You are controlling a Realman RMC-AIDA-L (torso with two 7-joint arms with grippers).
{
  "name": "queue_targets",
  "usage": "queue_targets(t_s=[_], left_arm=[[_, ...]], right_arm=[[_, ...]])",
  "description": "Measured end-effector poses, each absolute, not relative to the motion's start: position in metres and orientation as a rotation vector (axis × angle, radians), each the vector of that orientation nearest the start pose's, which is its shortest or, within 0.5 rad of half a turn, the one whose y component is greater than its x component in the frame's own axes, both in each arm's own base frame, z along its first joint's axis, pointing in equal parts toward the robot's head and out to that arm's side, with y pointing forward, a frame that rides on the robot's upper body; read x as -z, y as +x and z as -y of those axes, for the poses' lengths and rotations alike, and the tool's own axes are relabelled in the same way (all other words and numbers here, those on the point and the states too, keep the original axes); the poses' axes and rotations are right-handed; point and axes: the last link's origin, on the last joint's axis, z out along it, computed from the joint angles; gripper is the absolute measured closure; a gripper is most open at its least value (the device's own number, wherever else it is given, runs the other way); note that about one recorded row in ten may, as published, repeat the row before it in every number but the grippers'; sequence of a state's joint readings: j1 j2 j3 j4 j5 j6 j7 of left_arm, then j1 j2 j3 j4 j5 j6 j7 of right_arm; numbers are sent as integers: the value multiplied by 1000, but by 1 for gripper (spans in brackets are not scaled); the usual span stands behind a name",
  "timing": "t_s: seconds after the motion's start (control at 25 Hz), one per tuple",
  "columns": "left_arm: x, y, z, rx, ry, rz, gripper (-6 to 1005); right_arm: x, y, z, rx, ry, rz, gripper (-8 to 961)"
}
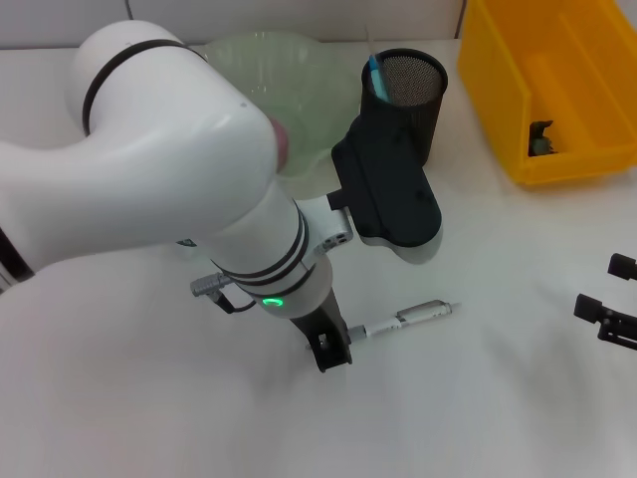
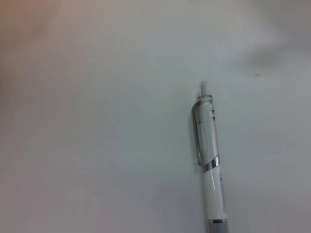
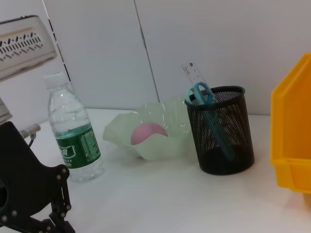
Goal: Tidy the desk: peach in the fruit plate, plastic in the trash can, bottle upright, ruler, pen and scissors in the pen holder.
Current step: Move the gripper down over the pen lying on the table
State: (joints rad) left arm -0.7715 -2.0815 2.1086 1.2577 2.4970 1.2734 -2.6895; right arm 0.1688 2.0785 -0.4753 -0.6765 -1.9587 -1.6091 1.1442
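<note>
**Left gripper at the pen, with the desk items behind**

Nearest the robot, the left arm (image 1: 179, 169) is reaching across the white desk (image 1: 119, 418) and blocking much of the head view, including part of the fruit plate. Its left gripper (image 1: 333, 351) is standing low over the desk at one end of the pen (image 1: 413, 317); whether its fingers are parted or pressed on the barrel cannot be told. The pen is lying flat on the desk, white with a clear clip end and a silver band, as the left wrist view is showing. The right gripper (image 1: 609, 314) is idling at the desk's right edge, its fingers apart and holding nothing. Farther back, the water bottle (image 3: 74, 131) is standing upright with its green label. Beside it the pale green fruit plate (image 3: 160, 145) is holding the pink peach (image 3: 148, 133). The black mesh pen holder (image 3: 222, 131) is carrying blue-handled scissors (image 3: 200, 93) and a clear ruler (image 3: 193, 72). The yellow bin (image 1: 557, 90) is sitting at far right.
</note>
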Motion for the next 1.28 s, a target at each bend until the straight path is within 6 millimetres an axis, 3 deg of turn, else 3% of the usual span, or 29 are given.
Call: queue_targets(t_s=[0.52, 0.72, 1.28], left_arm=[[126, -117, -301, -785, -2854, 210, 858], [126, -118, -302, -782, -2847, 219, 750], [128, -122, -304, -789, -2843, 237, 772]], right_arm=[[-35, 368, -223, -661, -2363, -763, 132], [-35, 367, -223, -661, -2365, -762, 132], [-35, 367, -225, -662, -2367, -758, 132]])
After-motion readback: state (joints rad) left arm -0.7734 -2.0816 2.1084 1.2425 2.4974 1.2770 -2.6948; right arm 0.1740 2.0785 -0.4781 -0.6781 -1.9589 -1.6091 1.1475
